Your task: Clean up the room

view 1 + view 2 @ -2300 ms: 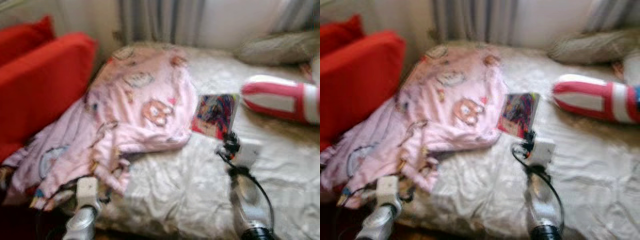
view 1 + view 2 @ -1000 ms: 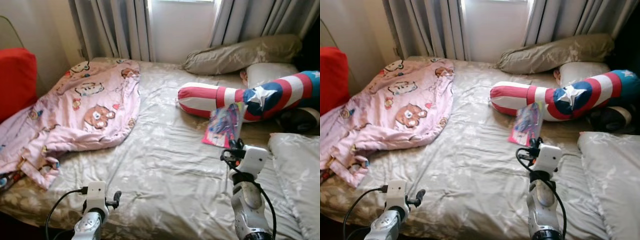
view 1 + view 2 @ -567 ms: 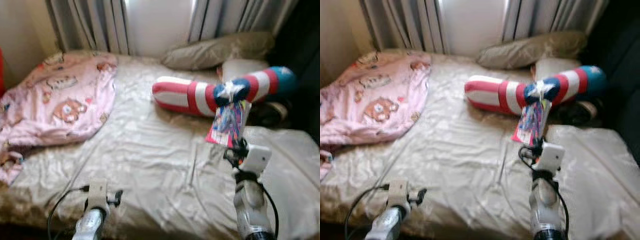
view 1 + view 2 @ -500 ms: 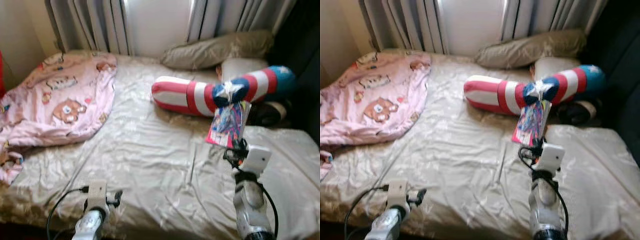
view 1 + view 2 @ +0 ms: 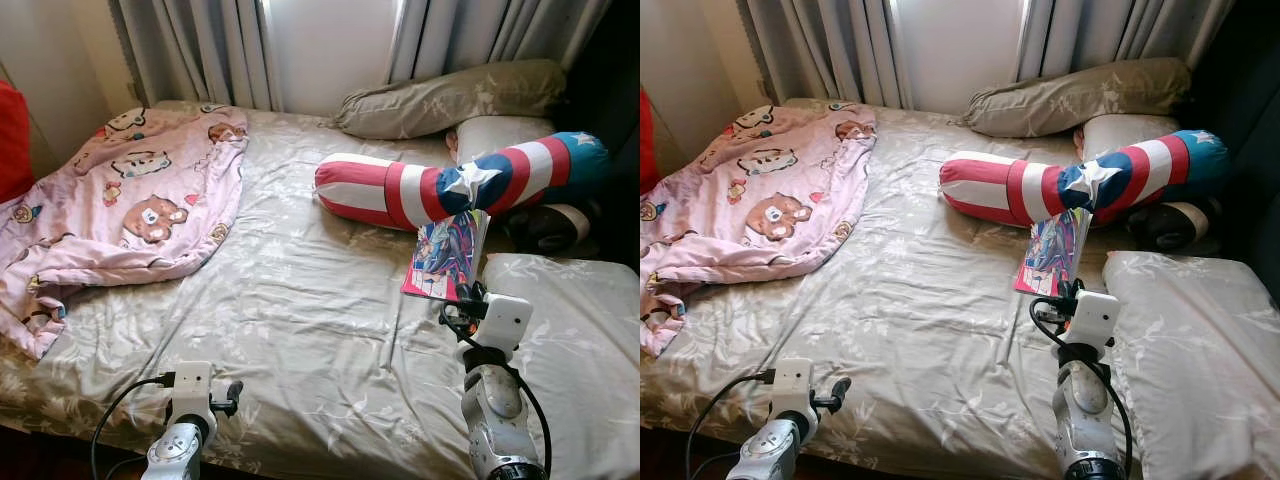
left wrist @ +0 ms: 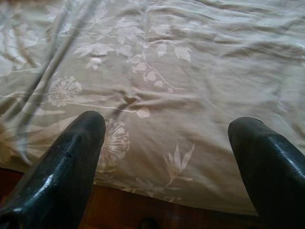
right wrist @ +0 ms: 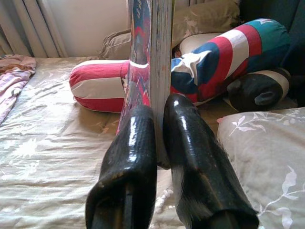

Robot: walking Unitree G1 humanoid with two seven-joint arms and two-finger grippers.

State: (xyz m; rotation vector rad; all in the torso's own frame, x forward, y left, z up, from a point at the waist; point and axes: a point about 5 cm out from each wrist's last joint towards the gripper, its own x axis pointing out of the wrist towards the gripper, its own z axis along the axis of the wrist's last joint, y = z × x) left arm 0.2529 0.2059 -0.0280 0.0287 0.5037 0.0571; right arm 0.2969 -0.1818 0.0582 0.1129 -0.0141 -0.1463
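Book (image 7: pixel 151 52) | upright, clamped in right end effector (image 7: pixel 159 143) | above bed (image 5: pixel 300 310)

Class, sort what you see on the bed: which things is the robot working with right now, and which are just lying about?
In use: comic book, pinched upright in the right gripper.

Lying about: pink blanket, striped bolster, pillows, bedsheet. Left gripper hangs open, holding nothing.
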